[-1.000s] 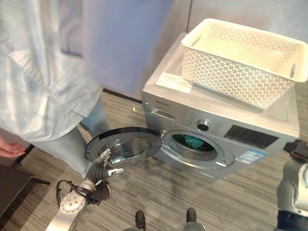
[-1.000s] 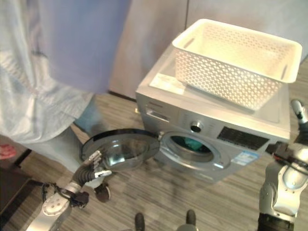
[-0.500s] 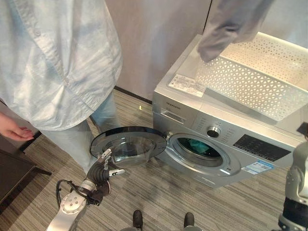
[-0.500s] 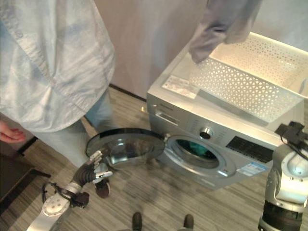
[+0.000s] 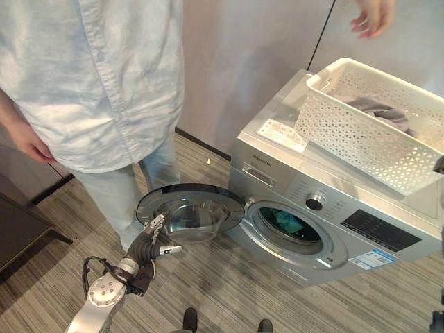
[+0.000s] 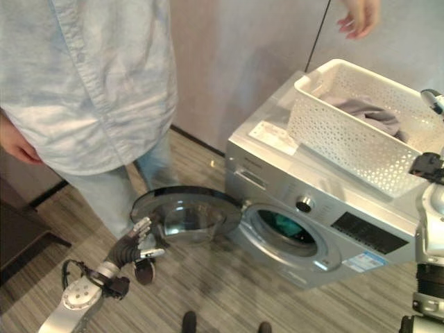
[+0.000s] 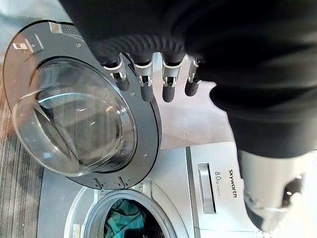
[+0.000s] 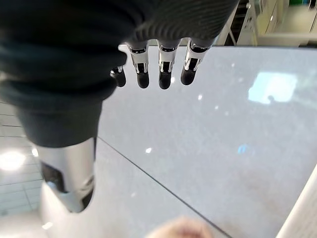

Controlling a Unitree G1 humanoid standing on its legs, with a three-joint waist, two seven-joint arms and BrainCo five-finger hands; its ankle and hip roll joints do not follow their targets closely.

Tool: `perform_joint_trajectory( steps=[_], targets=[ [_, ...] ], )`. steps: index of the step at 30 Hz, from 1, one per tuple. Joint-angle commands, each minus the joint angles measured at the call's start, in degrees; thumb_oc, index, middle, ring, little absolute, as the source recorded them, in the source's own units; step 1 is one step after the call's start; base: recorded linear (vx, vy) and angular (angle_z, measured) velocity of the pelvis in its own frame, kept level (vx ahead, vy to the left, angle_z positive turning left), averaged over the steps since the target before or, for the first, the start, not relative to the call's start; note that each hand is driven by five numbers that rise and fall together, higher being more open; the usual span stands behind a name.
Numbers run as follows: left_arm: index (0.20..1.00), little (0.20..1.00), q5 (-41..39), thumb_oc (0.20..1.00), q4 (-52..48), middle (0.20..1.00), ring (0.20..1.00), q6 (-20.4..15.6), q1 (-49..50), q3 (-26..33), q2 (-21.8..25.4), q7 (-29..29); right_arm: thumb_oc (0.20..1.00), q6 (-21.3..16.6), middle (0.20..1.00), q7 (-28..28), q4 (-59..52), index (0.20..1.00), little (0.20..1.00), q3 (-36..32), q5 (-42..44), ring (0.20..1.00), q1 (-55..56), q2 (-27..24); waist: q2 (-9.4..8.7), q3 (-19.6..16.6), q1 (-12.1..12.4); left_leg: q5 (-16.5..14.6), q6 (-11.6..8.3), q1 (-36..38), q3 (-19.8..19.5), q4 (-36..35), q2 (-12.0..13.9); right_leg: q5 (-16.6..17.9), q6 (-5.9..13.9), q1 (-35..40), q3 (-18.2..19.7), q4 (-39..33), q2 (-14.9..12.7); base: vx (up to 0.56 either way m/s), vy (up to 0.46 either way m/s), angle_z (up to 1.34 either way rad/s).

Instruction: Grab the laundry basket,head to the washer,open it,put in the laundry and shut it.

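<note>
The silver washer [image 5: 333, 229] stands with its round door [image 5: 191, 208] swung wide open, and a teal cloth [image 5: 288, 223] lies in the drum. On the washer's top sits the white laundry basket [image 5: 368, 132] with a grey garment [image 5: 378, 109] in it. My left hand [image 5: 149, 239] is open, its fingers [image 7: 143, 87] straight just off the door's outer rim. My right hand [image 6: 428, 165] is raised beside the basket's right end, its fingers [image 8: 163, 74] straight and holding nothing.
A person in a light blue shirt [image 5: 97, 76] stands close at the left, right behind the open door. The person's other hand [image 5: 371, 15] hangs above the basket. A grey wall [image 5: 243, 62] is behind the washer. A dark low table [image 5: 17, 239] sits at the far left.
The camera has shifted. The grey garment held over the basket now lies inside it, and the person's hand has lifted away. My left hand stays by the door.
</note>
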Motion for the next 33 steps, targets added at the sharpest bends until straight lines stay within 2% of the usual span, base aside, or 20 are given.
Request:
perform_joint_trajectory(
  steps=[1,3,5,7,8,9,10,13,16,19,20,21,23,26,27,29,31,32,33],
  targets=[
    [1.0,1.0,0.24,1.0,-2.44,1.0,1.0,-2.19,0.04,2.06,0.82,-0.13,1.0,0.81,1.0,0.43,6.76,1.0,1.0,1.42,-0.08,1.0,-8.29,-8.89,0.71,-1.17,2.59,-10.67,0.31,4.01,-0.22,3.34,1.42,0.5,1.81,-0.81,-3.11,2.15,-1.48,0.0,0.0,0.0],
    [1.0,1.0,-0.42,1.0,-2.35,1.0,1.0,-2.12,0.48,1.79,1.6,-0.12,1.0,2.96,1.0,1.47,12.54,1.0,1.0,4.72,-0.73,1.0,-11.99,-13.04,0.21,-1.23,3.16,-10.38,0.1,4.21,-0.28,3.04,1.67,0.32,1.69,-0.51,-3.43,2.07,-1.27,0.0,-0.015,0.0],
    [1.0,1.0,-1.22,1.0,-2.45,1.0,1.0,-2.06,0.68,1.84,2.22,0.01,1.0,4.43,1.0,2.95,18.84,1.0,1.0,10.98,-1.26,1.0,-18.99,-17.56,0.04,-1.04,3.34,-10.12,-0.08,4.5,-0.2,2.85,1.93,0.2,1.59,-0.27,-3.37,2.06,-1.05,0.0,0.0,0.0],
    [1.0,1.0,-2.12,1.0,-2.46,1.0,1.0,-1.99,0.86,1.91,2.63,-0.2,1.0,5.13,1.0,5.4,25.36,1.0,1.0,19.91,-0.86,1.0,-28.49,-20.83,-0.06,-0.87,3.34,-10.08,-0.19,4.56,-0.19,2.94,2.04,0.28,1.52,-0.04,-3.25,2.04,-0.95,0.0,0.0,0.0],
    [1.0,1.0,-2.46,1.0,-2.42,1.0,1.0,-1.87,0.78,1.68,3.01,-0.38,1.0,5.76,1.0,6.49,27.0,1.0,1.0,21.97,-1.24,1.0,-30.33,-21.42,-0.47,-0.91,3.49,-10.06,-0.18,4.46,-0.3,3.05,1.99,0.37,1.53,0.04,-3.32,2.03,-0.93,0.0,0.0,0.0],
    [1.0,1.0,-3.07,1.0,-2.44,1.0,1.0,-1.7,0.94,1.72,3.63,-0.64,1.0,6.82,1.0,9.66,31.81,1.0,1.0,29.5,-1.82,1.0,-37.17,-22.98,-0.95,-0.79,3.75,-10.42,-0.24,4.52,-0.53,3.49,2.07,0.55,1.65,0.45,-3.37,2.12,-0.88,0.0,0.0,0.0],
    [1.0,1.0,-3.09,1.0,-2.46,1.0,1.0,-1.69,0.96,1.87,3.34,-0.64,1.0,6.73,1.0,9.71,32.3,1.0,1.0,30.74,-1.72,1.0,-38.53,-22.99,-0.82,-0.76,3.52,-10.17,-0.16,4.33,-0.53,3.52,1.89,0.76,1.63,0.33,-3.37,2.03,-1.05,0.02,0.034,-0.02],
    [1.0,1.0,-3.33,1.0,-2.45,1.0,1.0,-1.42,1.1,2.06,3.94,-0.92,1.0,8.18,1.0,13.32,40.62,1.0,1.0,40.99,-1.57,1.0,-49.11,-21.52,-1.51,-0.62,3.75,-10.37,0.19,3.91,-0.96,4.14,1.43,1.33,1.86,0.64,-3.55,2.26,-1.44,0.01,0.053,0.02],
    [1.0,1.0,-3.35,1.0,-2.27,1.0,1.0,-1.24,1.06,2.44,4.23,-1.1,1.0,9.64,1.0,16.63,47.43,1.0,1.0,48.65,-3.59,1.0,-56.49,-19.32,-2.09,-0.17,4.19,-10.77,0.66,2.92,-1.31,5.47,0.49,3.51,2.47,0.45,-3.32,2.71,-2.24,0.0,0.085,0.05],
    [1.0,1.0,-3.52,1.0,-2.31,1.0,1.0,-1.13,0.85,2.42,4.29,-1.08,1.0,10.51,1.0,17.98,51.12,1.0,1.0,52.76,-5.75,1.0,-60.51,-17.36,-2.16,0.09,4.34,-11.44,1.19,2.04,-1.6,6.78,-0.49,5.1,3.01,0.55,-3.1,2.67,-2.97,0.0,0.105,0.04],
    [1.0,1.0,-2.95,1.0,-2.67,1.0,1.0,-0.98,1.06,2.77,5.37,-1.84,1.0,12.08,1.0,20.14,55.5,1.0,1.0,57.22,-11.05,1.0,-63.21,-17.43,-2.23,0.26,4.59,-12.26,1.83,1.42,-2.36,7.98,-1.43,6.99,3.61,0.73,-2.26,3.2,-3.65,0.0,0.15,0.1],
    [1.0,1.0,-2.62,1.0,-2.92,1.0,1.0,-0.78,0.98,3.01,5.51,-2.03,1.0,12.67,1.0,20.7,57.12,1.0,1.0,59.19,-13.55,1.0,-64.91,-17.35,-1.91,0.33,4.3,-12.21,2.41,1.01,-2.84,8.29,-2.16,7.48,3.46,0.07,-1.28,4.65,-4.29,0.0,0.223,0.19],
    [1.0,1.0,-2.42,1.0,-3.08,1.0,1.0,-0.3,0.6,2.76,5.83,-2.23,1.0,13.43,1.0,20.95,59.95,1.0,1.0,61.01,-16.2,1.0,-66.94,-17.77,-0.47,1.13,3.6,-12.53,3.57,1.21,-4.33,8.76,-2.81,6.82,2.12,-2.17,2.65,11.01,-3.94,0.01,0.207,0.28],
    [1.0,1.0,-1.89,1.0,-2.35,1.0,1.0,0.24,-0.21,1.88,5.56,-3.59,1.0,13.14,1.0,21.67,63.46,1.0,1.0,62.17,-18.67,1.0,-66.91,-17.8,1.88,1.81,2.6,-12.53,4.57,2.14,-5.8,8.36,-2.99,2.78,0.49,-6.75,7.32,16.01,-1.17,0.06,0.138,0.38],
    [1.0,1.0,-1.58,1.0,-2.26,1.0,1.0,0.32,-0.37,1.83,5.63,-3.99,1.0,13.11,1.0,22.45,64.08,1.0,1.0,62.96,-19.85,1.0,-66.24,-17.89,2.62,2.23,2.17,-12.89,4.54,3.17,-6.24,8.04,-2.71,0.46,0.02,-8.06,8.79,14.76,0.15,0.11,0.043,0.23],
    [1.0,1.0,-1.67,1.0,-2.42,1.0,1.0,0.19,-0.44,2.02,5.67,-4.1,1.0,13.01,1.0,22.84,64.33,1.0,1.0,63.4,-20.51,1.0,-66.23,-18.07,2.8,2.45,1.99,-12.74,4.36,3.5,-6.34,7.79,-2.76,0.62,0.14,-8.74,9.53,12.54,0.31,0.09,-0.004,0.22],
    [1.0,1.0,-1.61,1.0,-2.46,1.0,1.0,0.32,-0.74,1.47,5.04,-4.3,1.0,12.83,1.0,23.87,64.54,1.0,1.0,63.39,-21.42,1.0,-64.81,-17.43,3.23,4.14,1.55,-14.17,4.08,5.3,-6.9,8.47,-3.14,2.37,1.26,-12.55,10.46,4.96,0.21,0.18,-0.034,0.14],
    [1.0,1.0,-1.01,1.0,-1.92,1.0,1.0,0.27,-1.61,0.58,4.07,-4.25,1.0,12.79,1.0,24.87,64.1,1.0,1.0,62.99,-21.09,1.0,-62.5,-18.39,3.27,4.84,0.41,-15.0,3.84,7.23,-7.94,8.56,-3.53,3.32,2.0,-14.19,13.17,2.59,1.46,0.18,-0.017,0.09],
    [1.0,1.0,-0.98,1.0,-1.81,1.0,1.0,0.22,-1.72,0.42,4.14,-4.22,1.0,12.82,1.0,24.87,63.92,1.0,1.0,62.66,-21.12,1.0,-62.12,-18.55,3.35,5.0,0.57,-15.09,3.82,7.55,-7.93,8.46,-3.36,3.27,2.0,-13.89,13.13,2.54,1.62,0.19,-0.028,0.09]
  ],
)
